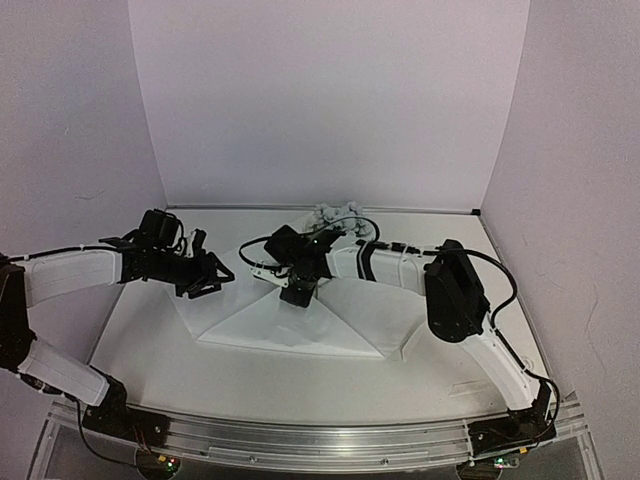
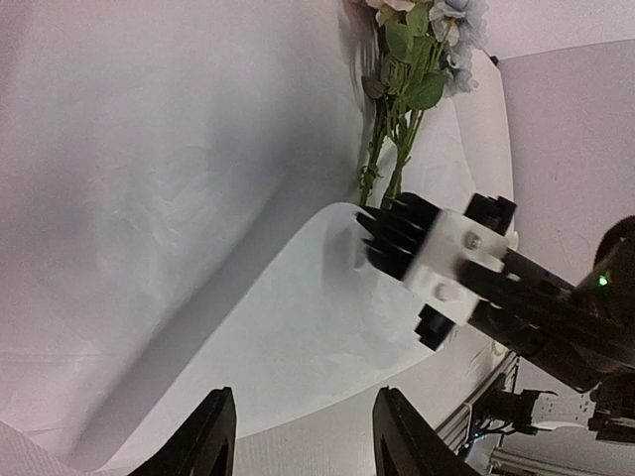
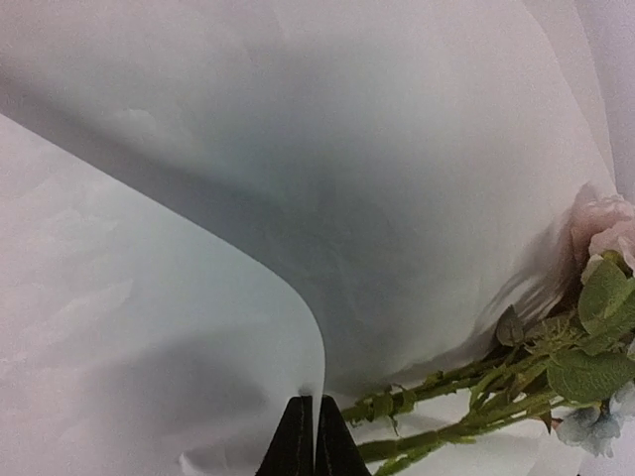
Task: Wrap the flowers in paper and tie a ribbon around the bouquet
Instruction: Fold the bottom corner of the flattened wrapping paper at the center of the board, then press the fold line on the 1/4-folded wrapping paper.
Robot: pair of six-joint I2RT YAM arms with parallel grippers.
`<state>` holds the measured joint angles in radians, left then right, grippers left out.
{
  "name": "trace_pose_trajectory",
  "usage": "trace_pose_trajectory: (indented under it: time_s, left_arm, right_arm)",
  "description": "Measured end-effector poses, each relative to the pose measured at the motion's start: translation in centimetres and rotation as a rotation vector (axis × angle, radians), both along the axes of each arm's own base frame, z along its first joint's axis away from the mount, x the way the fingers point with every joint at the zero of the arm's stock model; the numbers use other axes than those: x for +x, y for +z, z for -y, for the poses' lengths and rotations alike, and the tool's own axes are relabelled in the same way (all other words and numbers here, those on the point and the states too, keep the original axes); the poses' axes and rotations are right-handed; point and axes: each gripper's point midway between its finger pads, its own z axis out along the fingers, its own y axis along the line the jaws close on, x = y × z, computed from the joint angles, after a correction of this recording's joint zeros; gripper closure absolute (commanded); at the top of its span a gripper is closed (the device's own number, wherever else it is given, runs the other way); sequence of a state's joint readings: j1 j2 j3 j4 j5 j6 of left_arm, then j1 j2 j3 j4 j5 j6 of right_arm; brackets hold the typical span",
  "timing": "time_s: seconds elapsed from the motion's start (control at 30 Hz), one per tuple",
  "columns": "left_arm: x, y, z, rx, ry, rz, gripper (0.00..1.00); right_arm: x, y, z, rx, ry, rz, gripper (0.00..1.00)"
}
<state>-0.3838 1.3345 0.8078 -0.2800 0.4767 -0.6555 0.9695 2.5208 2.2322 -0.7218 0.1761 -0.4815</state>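
The white paper (image 1: 335, 325) lies spread on the table with one corner lifted and curled over. My right gripper (image 1: 298, 294) is shut on that lifted edge; in the right wrist view its jaws (image 3: 315, 402) pinch the paper (image 3: 149, 327) tight. The flowers (image 1: 335, 213) lie at the far side, and their green stems (image 3: 466, 407) run along the paper just right of the pinch. My left gripper (image 1: 212, 278) hovers at the paper's left side, open (image 2: 303, 397) with nothing between its fingers, and it looks across the sheet (image 2: 179, 178) at the flowers (image 2: 407, 79). The ribbon is out of view.
White booth walls close in the back and both sides. A metal rail (image 1: 300, 445) runs along the near table edge. The right arm's black elbow (image 1: 455, 290) reaches over the paper's right corner.
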Motion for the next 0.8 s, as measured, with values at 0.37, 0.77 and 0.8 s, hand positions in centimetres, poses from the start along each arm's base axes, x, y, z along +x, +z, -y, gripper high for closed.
trace_pose_trajectory:
  time_s: [0.37,0.77,0.8]
  left_arm:
    - [-3.0,-2.8,6.4,0.016,-0.198,-0.052,0.59]
    - [-3.3,-7.4,7.8,0.06,-0.234,-0.141,0.63]
    - [-3.2,-7.5,8.0,0.059,-0.234,-0.139,0.63]
  right_arm:
    - [4.4,-0.5,0.3,-0.014,-0.011,0.159,1.0]
    - [4.8,2.0,2.0,0.021,-0.075,0.22,1.0]
    - [4.9,2.4,2.0,0.026,-0.079,0.229,1.0]
